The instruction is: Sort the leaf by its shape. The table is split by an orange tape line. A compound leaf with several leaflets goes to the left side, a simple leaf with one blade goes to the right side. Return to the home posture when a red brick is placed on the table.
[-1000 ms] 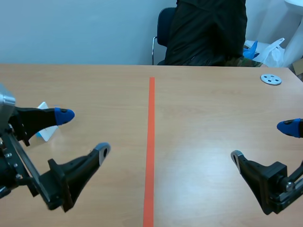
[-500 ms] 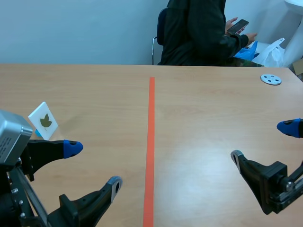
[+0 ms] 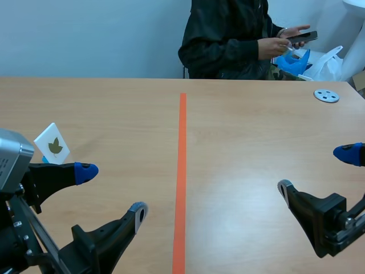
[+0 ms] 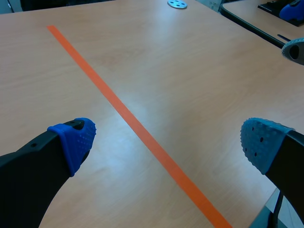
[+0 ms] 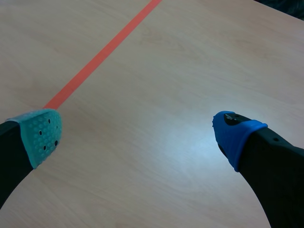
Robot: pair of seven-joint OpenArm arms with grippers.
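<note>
A white card with a dark green leaf printed on it stands tilted on a small blue base, on the table's left side, well left of the orange tape line. My left gripper is open and holds nothing, nearer to me than the card and to its right. In the left wrist view the left gripper hangs over the tape line, and the card is out of sight. My right gripper is open at the near right, over bare table.
A person sits across the table holding a phone. A small grey disc lies at the far right of the table, also seen as the disc ahead of my left gripper. A white bag sits behind the table's far edge.
My left gripper has drawn back toward me from beside the card, so the whole card now shows. The person has turned to face the table with a phone. The right arm has not moved.
</note>
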